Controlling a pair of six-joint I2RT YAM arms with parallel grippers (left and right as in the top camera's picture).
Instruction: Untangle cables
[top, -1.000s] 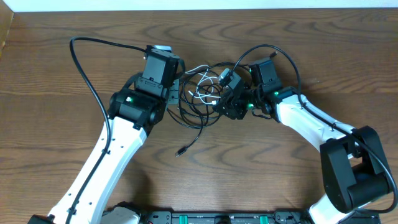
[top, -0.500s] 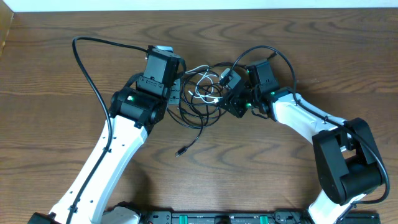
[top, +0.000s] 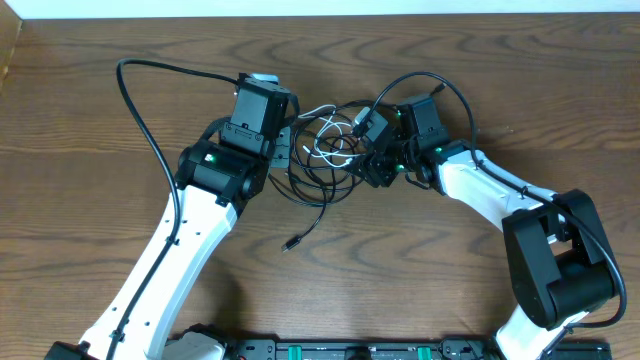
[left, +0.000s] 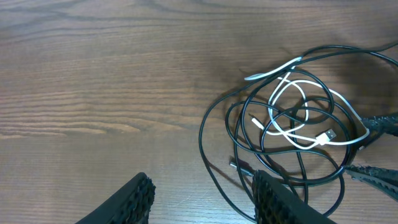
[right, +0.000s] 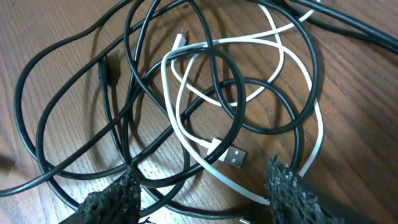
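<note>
The cables (top: 325, 150) lie in one tangle on the wooden table between my two grippers: several black loops and one white cord (top: 337, 143). One black end with a plug (top: 291, 243) trails toward the front. My left gripper (top: 287, 142) is at the tangle's left edge, open (left: 202, 202), with a black loop (left: 214, 168) on the table beside its right finger. My right gripper (top: 368, 163) is open (right: 199, 199) low over the tangle's right side. Black strands (right: 130, 93) and the white cord (right: 180, 118) with its USB plug (right: 233, 157) run between its fingers (right: 292, 193).
The thick black arm cable (top: 150, 120) arcs over the table left of the left arm. Another (top: 440, 85) loops above the right wrist. A black rail (top: 350, 350) runs along the front edge, and the table's far edge (top: 320, 14) is at the top.
The right arm has shifted a little, its gripper staying at the tangle's right edge. The left arm and the cables look unchanged.
</note>
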